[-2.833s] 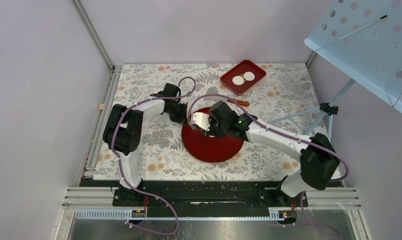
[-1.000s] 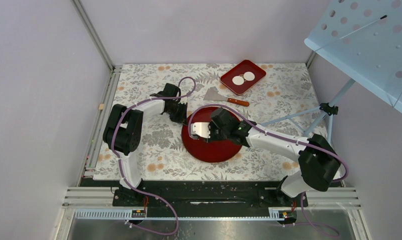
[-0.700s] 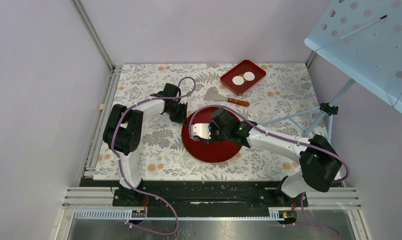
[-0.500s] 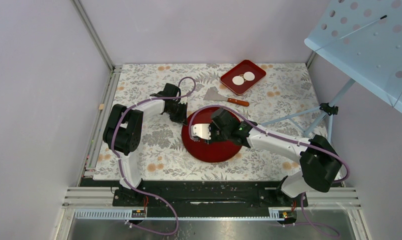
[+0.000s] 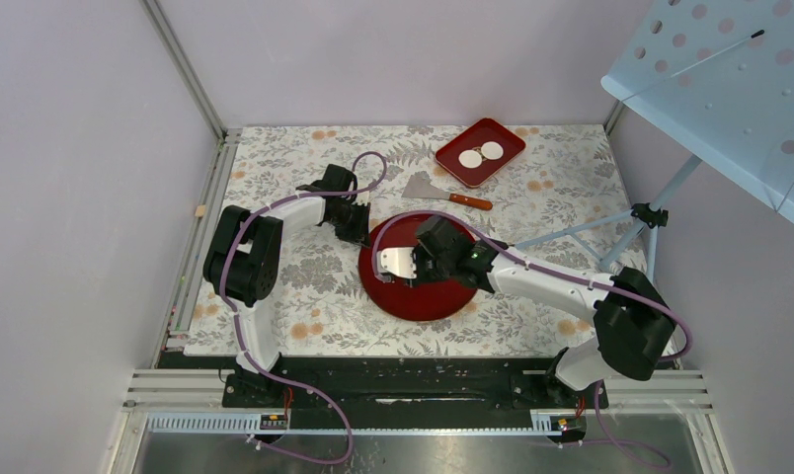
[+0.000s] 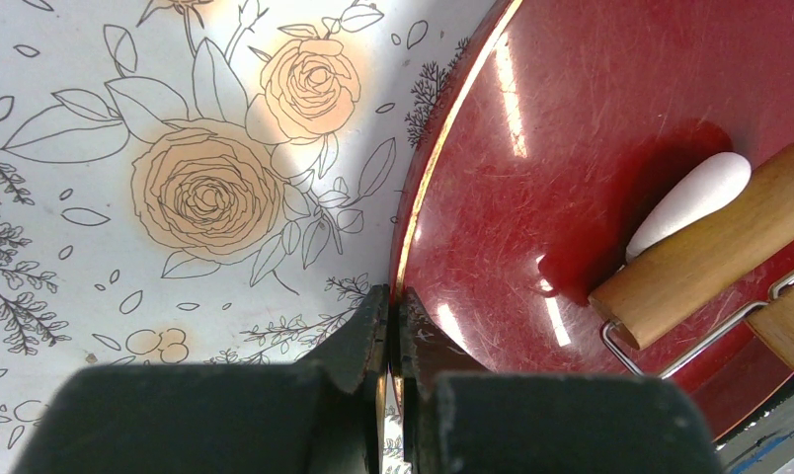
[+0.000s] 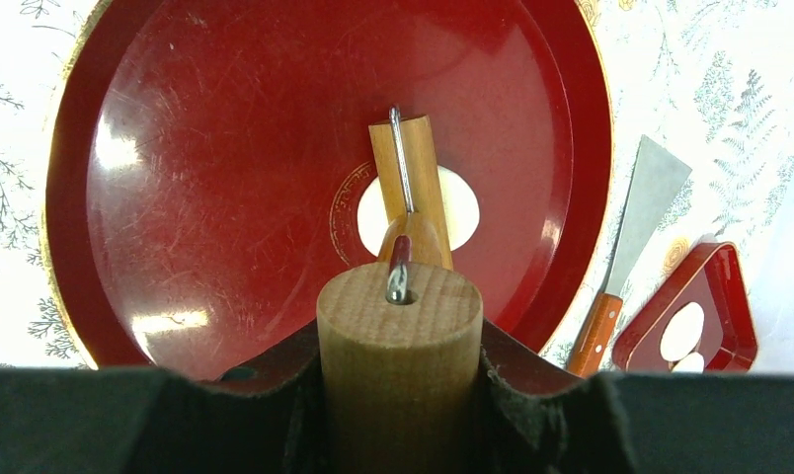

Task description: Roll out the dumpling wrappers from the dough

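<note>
A flattened white dough patch lies in the middle of the round red plate. A small wooden roller on a wire frame rests across the dough. My right gripper is shut on the roller's thick wooden handle. My left gripper is shut on the plate's left rim. In the left wrist view the dough peeks out beside the roller. In the top view my right gripper hides the dough; my left gripper sits at the plate edge. Two dumpling wrappers lie in a red tray.
A metal scraper with a wooden handle lies between the plate and the tray; it also shows in the right wrist view. A blue perforated panel on a stand overhangs the right side. Walls enclose the floral mat.
Since 2.8 s ago my right gripper has drawn the roller back toward the near left over the plate, uncovering the scraper. In the last second it barely shifts. The left arm has not moved.
</note>
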Motion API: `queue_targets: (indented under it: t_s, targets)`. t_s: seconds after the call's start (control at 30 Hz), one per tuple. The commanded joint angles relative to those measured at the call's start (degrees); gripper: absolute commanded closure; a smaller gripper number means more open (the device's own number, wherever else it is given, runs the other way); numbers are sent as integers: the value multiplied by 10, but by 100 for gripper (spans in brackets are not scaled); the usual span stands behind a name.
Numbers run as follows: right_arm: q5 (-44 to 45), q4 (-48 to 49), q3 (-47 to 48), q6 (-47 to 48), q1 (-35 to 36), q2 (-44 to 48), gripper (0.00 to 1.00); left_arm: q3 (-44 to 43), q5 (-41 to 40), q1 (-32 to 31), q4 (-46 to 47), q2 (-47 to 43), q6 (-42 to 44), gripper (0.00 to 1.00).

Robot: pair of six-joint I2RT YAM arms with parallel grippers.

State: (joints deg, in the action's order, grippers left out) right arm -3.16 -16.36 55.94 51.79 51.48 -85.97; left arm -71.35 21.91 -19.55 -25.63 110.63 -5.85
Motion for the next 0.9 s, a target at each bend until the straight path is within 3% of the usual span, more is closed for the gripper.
queue_targets:
  t_s: [0.0,0.87]
  targets:
    - [-135,-256,-60,-64,25,-43,100,-2,-7,-1,-13,10,1,100]
    - [-139,-284,-66,-66,31,-30,100,-2,-8,0,-13,9,2,100]
